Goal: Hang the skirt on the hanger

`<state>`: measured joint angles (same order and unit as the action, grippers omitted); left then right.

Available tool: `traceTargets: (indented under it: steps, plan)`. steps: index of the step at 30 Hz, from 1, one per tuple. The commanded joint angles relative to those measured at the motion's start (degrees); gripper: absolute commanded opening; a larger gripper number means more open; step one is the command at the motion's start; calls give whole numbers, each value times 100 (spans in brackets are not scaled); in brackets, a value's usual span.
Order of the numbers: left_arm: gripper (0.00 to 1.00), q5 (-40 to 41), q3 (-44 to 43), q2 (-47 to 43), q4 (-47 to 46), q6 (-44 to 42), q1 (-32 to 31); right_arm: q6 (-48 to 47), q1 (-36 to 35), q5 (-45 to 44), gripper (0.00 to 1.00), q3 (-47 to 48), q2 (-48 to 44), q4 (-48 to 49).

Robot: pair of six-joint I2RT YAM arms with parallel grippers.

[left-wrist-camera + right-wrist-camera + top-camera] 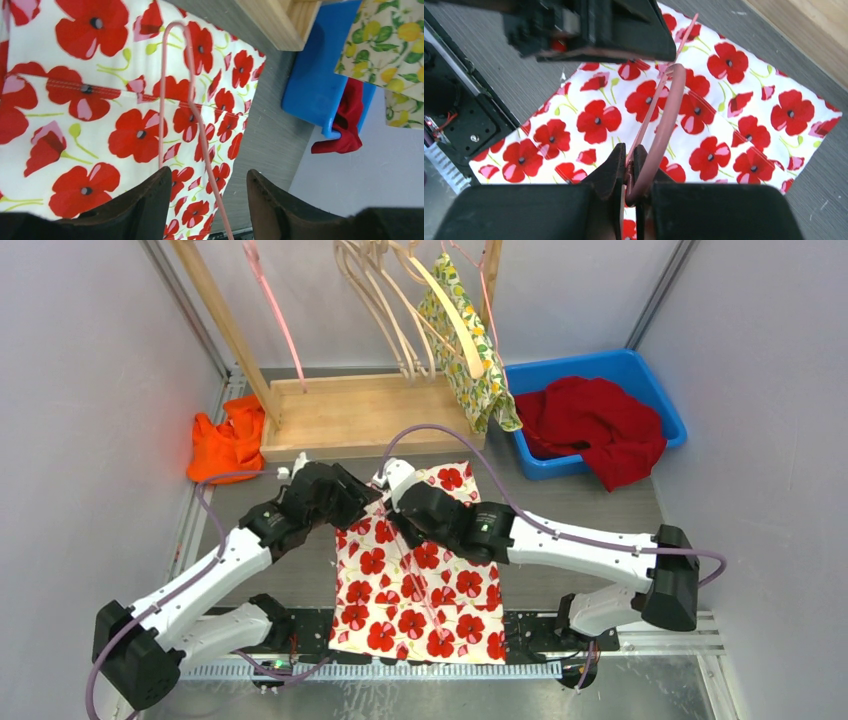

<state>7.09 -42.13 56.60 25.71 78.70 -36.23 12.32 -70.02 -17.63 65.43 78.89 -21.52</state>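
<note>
The skirt (420,590), white with red poppies, lies flat on the table between the arms. A thin pink wire hanger (664,125) rests over it. My right gripper (630,152) is shut on the hanger at the base of its hook, above the skirt's upper edge (405,508). My left gripper (210,185) stands open just to its left (350,502). The hanger's wire (192,105) runs between the left fingers without touching them. In the left wrist view the skirt (100,125) fills the left half.
A wooden rack (350,415) with several wooden hangers and a lemon-print garment (470,350) stands behind the skirt. A blue bin (640,375) holding a red garment (600,425) sits back right. An orange cloth (225,445) lies back left.
</note>
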Motion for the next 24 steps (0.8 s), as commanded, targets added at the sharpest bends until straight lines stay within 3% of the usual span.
traceTargets:
  steps: [1, 13, 24]
  plan:
    - [58, -323, -386, -268, -56, -578, 54, -43, 131, 606, 1, -316, -596, 47]
    - [55, -464, -967, -895, 848, -1456, 64, 613, 24, 2881, 1, -1667, -1653, 1383]
    - [53, -406, -876, -1122, 1040, -1445, 68, 1281, -572, 3399, 1, -2180, -1057, 2892]
